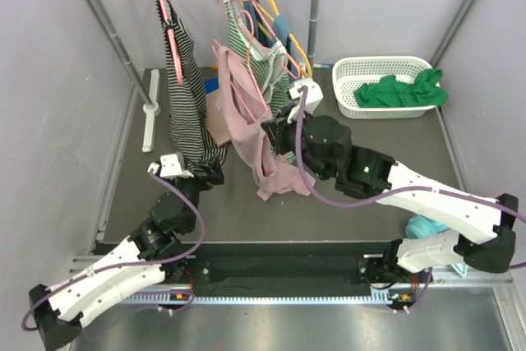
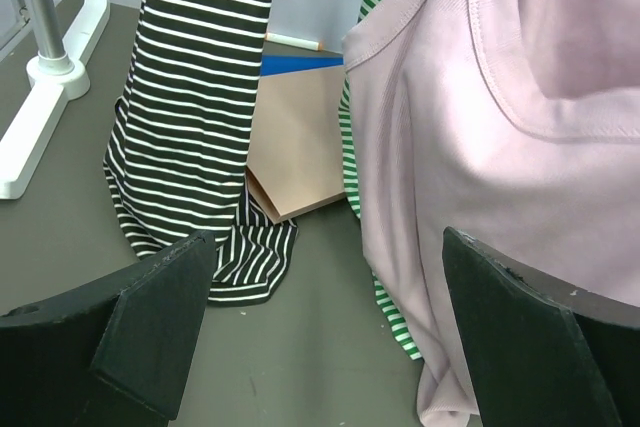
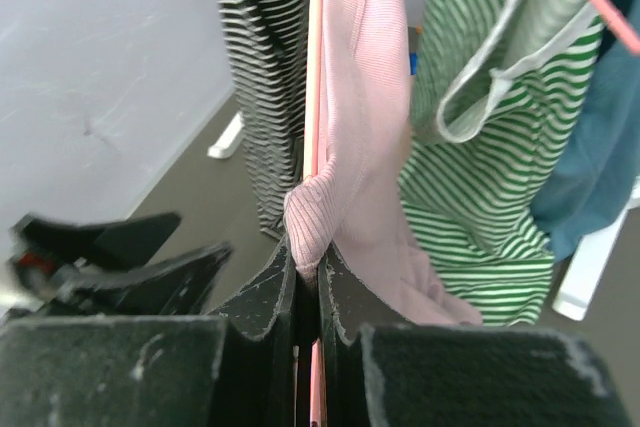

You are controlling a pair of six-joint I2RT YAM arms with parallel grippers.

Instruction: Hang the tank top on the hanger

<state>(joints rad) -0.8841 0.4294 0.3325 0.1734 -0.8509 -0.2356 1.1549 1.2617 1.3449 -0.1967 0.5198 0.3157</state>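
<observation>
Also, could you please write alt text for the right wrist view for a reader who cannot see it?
The right tool is shut on a bunched fold of the dusty-pink tank top, with the thin salmon-pink hanger running straight up beside the fabric. A black-and-white striped garment hangs behind on the left, a green-and-white striped top on the right.

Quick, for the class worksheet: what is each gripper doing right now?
Left gripper: open, holding nothing.
Right gripper: shut on a fold of the tank top, right beside the hanger bar.
</observation>
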